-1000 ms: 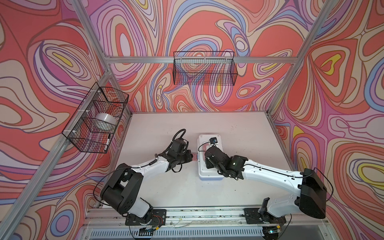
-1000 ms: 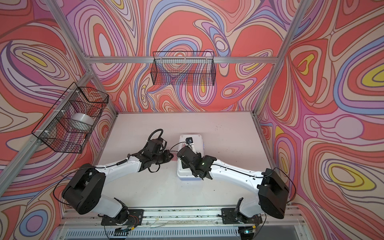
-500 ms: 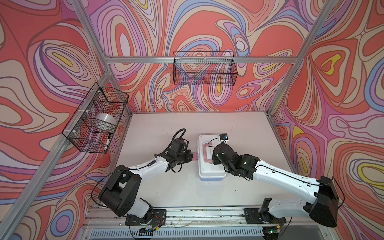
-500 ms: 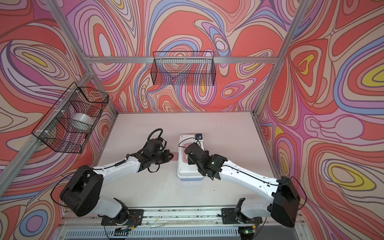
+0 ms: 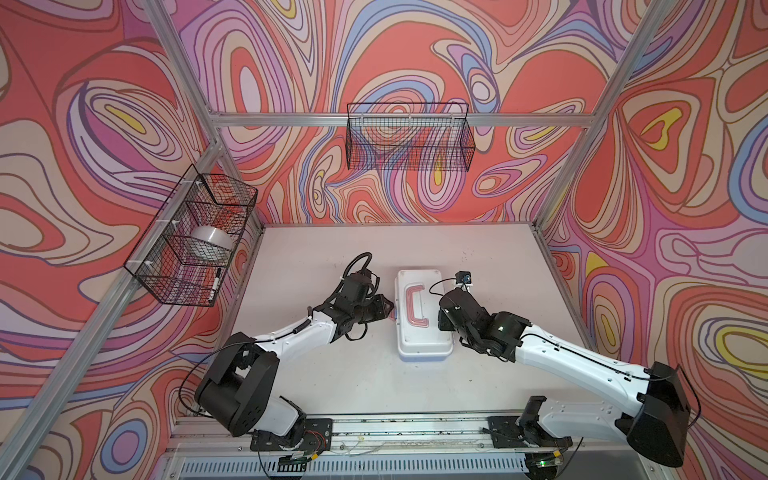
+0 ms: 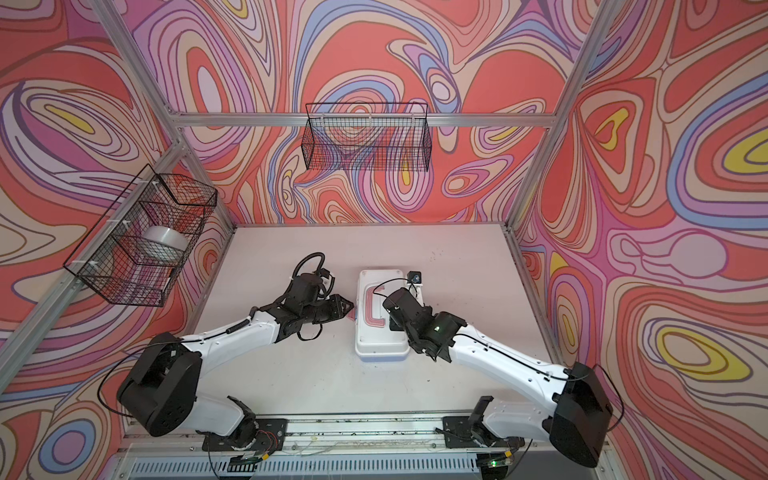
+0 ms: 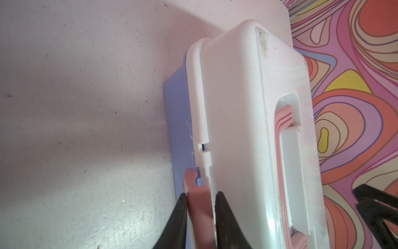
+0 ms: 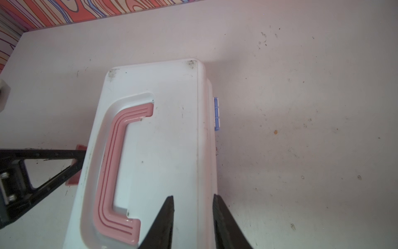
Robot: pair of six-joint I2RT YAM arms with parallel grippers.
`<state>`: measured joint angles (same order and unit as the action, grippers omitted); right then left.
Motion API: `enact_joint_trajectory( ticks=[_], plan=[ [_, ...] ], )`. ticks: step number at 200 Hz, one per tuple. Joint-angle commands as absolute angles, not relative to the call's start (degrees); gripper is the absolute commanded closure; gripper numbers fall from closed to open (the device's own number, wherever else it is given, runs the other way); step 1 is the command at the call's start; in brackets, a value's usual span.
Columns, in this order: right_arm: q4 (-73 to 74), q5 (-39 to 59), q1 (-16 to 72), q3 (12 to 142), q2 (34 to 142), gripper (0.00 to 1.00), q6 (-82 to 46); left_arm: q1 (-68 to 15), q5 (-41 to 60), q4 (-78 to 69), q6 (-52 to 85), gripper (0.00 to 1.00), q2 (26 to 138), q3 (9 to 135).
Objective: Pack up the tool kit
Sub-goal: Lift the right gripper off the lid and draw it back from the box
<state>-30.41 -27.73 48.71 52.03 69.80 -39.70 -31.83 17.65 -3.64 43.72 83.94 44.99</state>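
The tool kit (image 5: 422, 332) (image 6: 380, 336) lies shut on the table, a white lid with a flat pink handle (image 8: 112, 161) over a light blue base (image 7: 176, 120). My left gripper (image 7: 201, 193) (image 5: 390, 309) is at the box's left side, opening around the pink latch (image 7: 197, 185), one finger on each face of it. My right gripper (image 8: 192, 196) (image 5: 441, 321) hovers open over the lid's right edge. One of its jaws is above the lid and the other is above the table beside the box. No loose tools show.
A black wire basket (image 5: 409, 137) hangs on the back wall. Another (image 5: 191, 241) hangs on the left wall with a tape roll (image 5: 210, 241) and a marker (image 5: 215, 284). A blue hinge (image 8: 217, 114) juts from the box's right side. The arms' base rail (image 5: 415, 432) runs along the front.
My right gripper has slid from over the lid's middle to the box's right edge, uncovering the handle. The left gripper has stayed at the latch.
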Motion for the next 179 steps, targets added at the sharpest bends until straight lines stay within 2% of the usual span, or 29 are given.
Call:
enact_joint_trajectory(
  ticks=[1,66,83,116,179],
  plan=[
    [-30.15,-27.44,48.34,51.24,69.43,0.68,-39.29,-31.99,18.63,-5.86,44.84,0.75,83.14,44.27],
    [-29.97,-26.48,48.32,51.46,70.64,0.69,-39.52,-31.99,19.33,-7.30,45.53,0.75,83.06,43.62],
    [-29.88,-26.26,48.34,51.50,70.90,0.70,-39.48,-31.99,19.49,-7.80,45.79,0.69,82.97,43.43],
    [-30.13,-26.11,48.34,51.95,71.34,0.69,-39.20,-31.99,19.49,-7.98,45.67,0.64,83.05,43.33],
    [-29.86,-25.66,48.28,51.94,71.66,0.69,-39.18,-31.99,19.49,-8.35,46.16,0.64,82.44,42.92]
  ],
)
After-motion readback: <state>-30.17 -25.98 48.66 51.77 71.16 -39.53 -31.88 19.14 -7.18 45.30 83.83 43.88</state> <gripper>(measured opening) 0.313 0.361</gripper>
